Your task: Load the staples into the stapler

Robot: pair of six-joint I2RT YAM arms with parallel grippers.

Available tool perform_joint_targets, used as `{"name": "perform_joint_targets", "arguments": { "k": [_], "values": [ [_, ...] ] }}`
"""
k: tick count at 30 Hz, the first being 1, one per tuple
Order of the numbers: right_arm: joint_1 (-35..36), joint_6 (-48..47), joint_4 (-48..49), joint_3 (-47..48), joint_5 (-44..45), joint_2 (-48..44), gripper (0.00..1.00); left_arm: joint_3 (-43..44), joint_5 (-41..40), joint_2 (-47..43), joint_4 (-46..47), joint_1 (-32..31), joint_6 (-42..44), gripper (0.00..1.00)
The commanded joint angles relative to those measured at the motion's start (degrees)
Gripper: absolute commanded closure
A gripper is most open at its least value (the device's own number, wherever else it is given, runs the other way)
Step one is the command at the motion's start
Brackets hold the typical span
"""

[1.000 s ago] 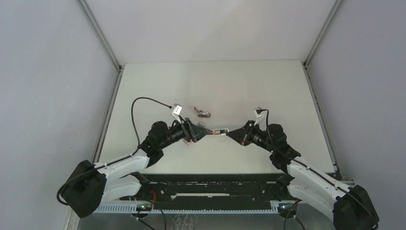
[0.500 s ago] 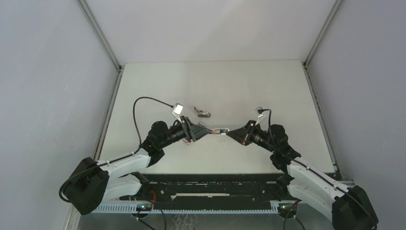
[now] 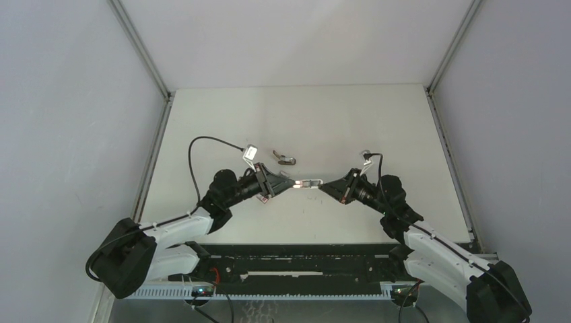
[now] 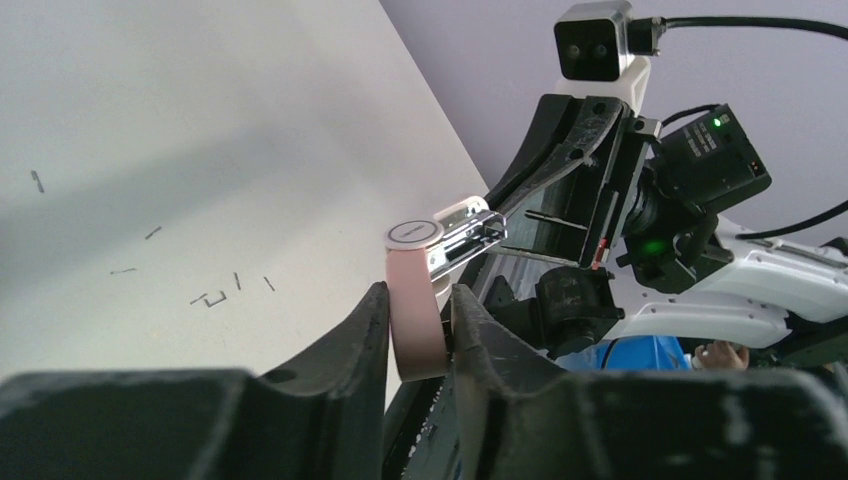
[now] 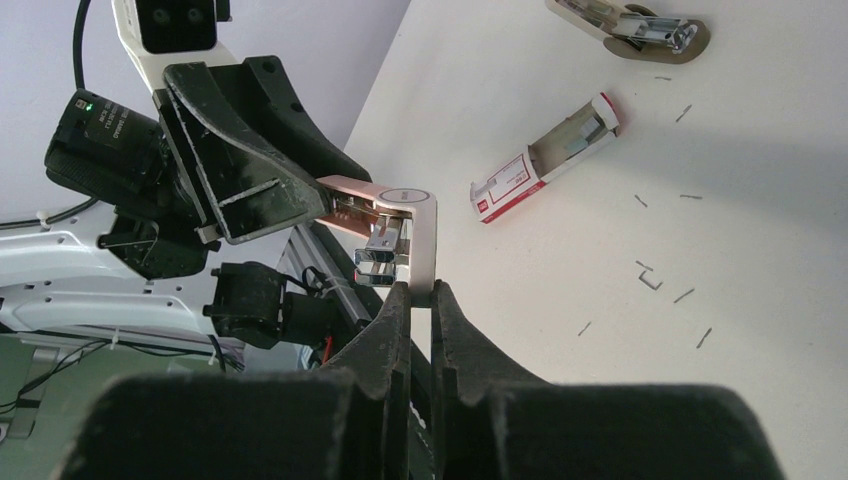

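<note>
The stapler [image 3: 306, 183] is small and pinkish, with a chrome magazine, and its two arms are swung open. It hangs above the table between both grippers. My right gripper [image 5: 418, 288] is shut on the thin end of one arm of the stapler [image 5: 375, 200]. My left gripper [image 4: 417, 295] has its fingers closed on either side of the other pink arm of the stapler [image 4: 413, 265]. The staples box [image 5: 540, 165], white with red print, lies on the table with its tray slid partly out. In the top view the left gripper [image 3: 291, 183] and right gripper [image 3: 323, 186] point at each other.
A second small grey-brown piece with a chrome insert [image 3: 286, 159] lies on the table behind the grippers, also in the right wrist view [image 5: 630, 28]. Loose staples [image 5: 650, 278] are scattered on the white table [image 3: 377, 121]; some show in the left wrist view [image 4: 210, 298].
The left gripper's fingers have closed in onto the stapler's pink arm. The right gripper has kept its hold and both arms stay in place.
</note>
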Motion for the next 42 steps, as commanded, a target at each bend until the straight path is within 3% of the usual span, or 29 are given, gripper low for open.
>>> {"name": "perform_joint_targets", "arguments": {
  "k": [1, 2, 7, 10, 12, 17, 20, 25, 35, 42],
  "values": [
    [-0.46, -0.48, 1.62, -0.07, 1.29, -0.52, 1.0, -1.4, 1.39, -0.14, 3.45, 0.4, -1.27, 0.77],
    [-0.59, -0.84, 1.24, 0.1, 1.37, -0.35, 0.99, -1.38, 1.32, -0.16, 3.45, 0.45, -1.64, 0.79],
    [-1.35, -1.86, 0.01, 0.21, 1.51, 0.12, 0.7, -1.63, 0.51, -1.47, 1.92, 1.96, -4.29, 0.89],
    [-1.67, -2.44, -0.74, 0.37, 1.59, -0.32, 0.5, -1.32, -0.49, -3.68, -3.9, 4.36, -3.05, 0.92],
    [-2.06, -3.1, -1.94, 0.63, 1.85, -1.02, 0.43, -1.22, -2.09, -6.16, -10.36, 7.36, -1.03, 0.94],
    [-3.62, -5.32, -6.24, 0.88, 2.46, -4.17, 0.4, 3.93, -7.54, -12.67, -36.13, 16.71, 13.29, 0.94],
    [-4.24, -6.88, -7.91, 1.09, 2.48, -4.77, 0.39, 6.61, -9.17, -13.19, -45.49, 23.16, 20.78, 0.95],
    [-4.59, -7.27, -7.9, 1.19, 1.69, -4.13, 0.39, 7.77, -5.67, -8.05, -42.88, 30.58, 20.39, 0.95],
    [-4.6, -7.82, -9.29, 1.17, 1.03, -3.99, 0.39, 13.57, -2.03, 3.79, -39.88, 32.87, 22.78, 0.95],
    [-4.54, -8.21, -9.75, 1.19, 1.19, -3.45, 0.38, 16.98, 1.03, 11.14, -39.37, 33.14, 24.02, 0.85]
  ]
}}
